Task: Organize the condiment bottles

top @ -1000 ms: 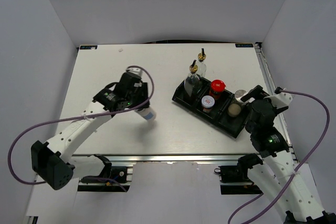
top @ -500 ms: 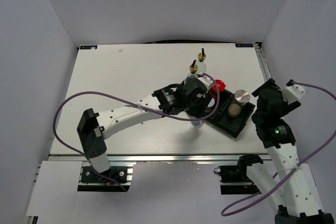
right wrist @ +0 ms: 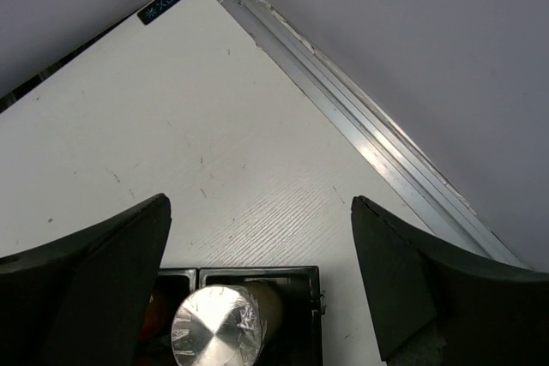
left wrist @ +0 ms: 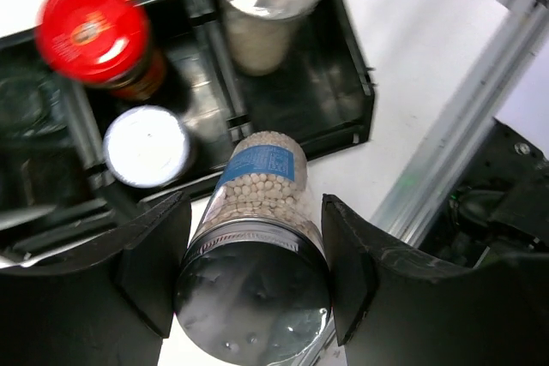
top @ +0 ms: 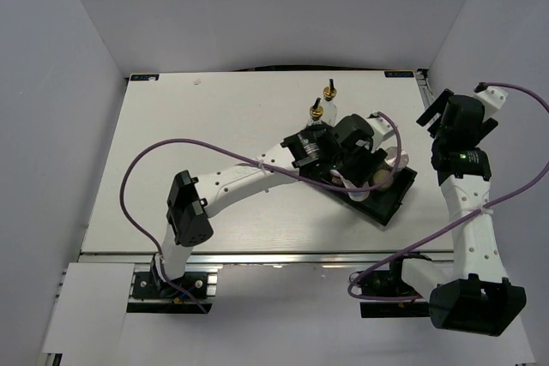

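Top external: the left gripper [top: 360,159] hung over the right end of the tray [top: 383,205], while the right gripper [top: 442,117] stood well off it.

Left wrist: its fingers clamped the blue-banded bottle [left wrist: 262,176], whose long axis pointed at the tray's end compartment, beside the silver-lidded jar [left wrist: 266,6].

Right wrist: jaws wide and empty, off to the right of that jar.

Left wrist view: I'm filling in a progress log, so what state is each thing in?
Left end effector: shut on the blue-banded bottle.
Blue-banded bottle: gripped, at the tray's edge.
Red-capped jar: capped, in the middle compartment.
White-lidded jar: lidded, same compartment.
Silver-lidded jar: blurred, in the end compartment.
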